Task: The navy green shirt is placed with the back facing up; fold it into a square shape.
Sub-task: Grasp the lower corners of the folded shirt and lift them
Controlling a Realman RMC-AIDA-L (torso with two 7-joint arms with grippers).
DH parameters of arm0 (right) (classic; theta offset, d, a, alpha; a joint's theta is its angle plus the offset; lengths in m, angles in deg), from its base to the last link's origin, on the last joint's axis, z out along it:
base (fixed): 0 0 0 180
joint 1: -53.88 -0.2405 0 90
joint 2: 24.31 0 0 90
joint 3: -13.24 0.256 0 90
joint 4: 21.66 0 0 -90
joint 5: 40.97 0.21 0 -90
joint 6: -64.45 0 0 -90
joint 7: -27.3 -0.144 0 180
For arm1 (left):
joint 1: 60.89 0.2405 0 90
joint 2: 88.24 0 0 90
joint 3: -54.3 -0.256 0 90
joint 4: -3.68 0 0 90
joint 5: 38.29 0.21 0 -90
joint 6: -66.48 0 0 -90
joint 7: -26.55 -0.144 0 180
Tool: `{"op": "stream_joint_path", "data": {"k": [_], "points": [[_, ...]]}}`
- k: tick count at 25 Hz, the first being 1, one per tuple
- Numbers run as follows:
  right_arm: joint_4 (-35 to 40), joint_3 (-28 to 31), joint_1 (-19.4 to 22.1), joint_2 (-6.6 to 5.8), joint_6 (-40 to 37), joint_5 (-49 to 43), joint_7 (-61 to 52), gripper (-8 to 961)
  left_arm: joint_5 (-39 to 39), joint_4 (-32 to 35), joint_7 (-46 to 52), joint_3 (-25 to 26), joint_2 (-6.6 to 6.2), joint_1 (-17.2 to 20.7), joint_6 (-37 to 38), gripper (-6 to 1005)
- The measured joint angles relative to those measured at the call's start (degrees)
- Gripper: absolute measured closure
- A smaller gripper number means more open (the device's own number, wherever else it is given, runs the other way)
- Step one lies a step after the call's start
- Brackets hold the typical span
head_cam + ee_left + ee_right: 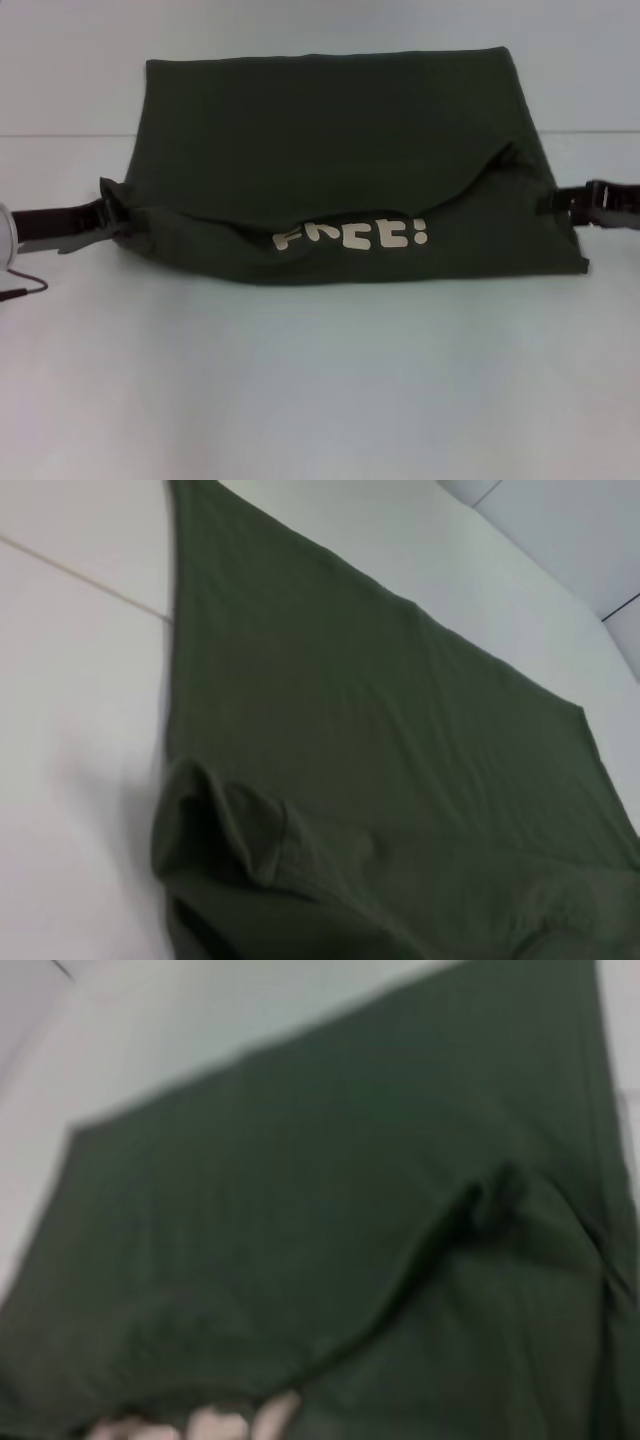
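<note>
White table fills the head view. Navy green shirt lies across centre frame, partly folded: near hem turned back, cream lettering showing lower centre, a curved fold edge above it. Same shirt fills the left wrist view and the right wrist view. Left gripper at the shirt's left edge, mid-frame, fingertips at bunched cloth; closed on it. Right gripper at the right edge; closure cannot be judged.

My left claw reaches in low from the left. My right claw comes in level from the right, slightly higher.
</note>
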Motion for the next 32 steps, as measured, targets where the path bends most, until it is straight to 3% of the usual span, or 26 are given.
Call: {"op": "stream_joint_path", "data": {"k": [5, 13, 26, 32], "points": [[-1.1, 0.0, -1.7, -0.13, -0.1, -5.5, -3.1, 252, -0.2, 0.0, 0.2, 0.3, -0.01, -0.4, -0.1, 975], [-1.4, -0.1, -1.2, 0.96, 0.8, -5.9, -2.7, 250, -0.4, 0.0, 0.2, 0.4, 0.11, 0.2, -0.3, 975], [-0.8, -0.5, -1.1, 0.95, 2.2, -8.8, -3.2, 257, -0.5, 0.0, 0.3, 0.5, 0.40, 0.3, -0.2, 976], [-1.3, -1.5, -0.9, 2.12, 4.0, -9.9, -3.1, 265, -0.6, 0.0, 0.3, 0.5, 0.55, 0.5, 0.0, 976]]}}
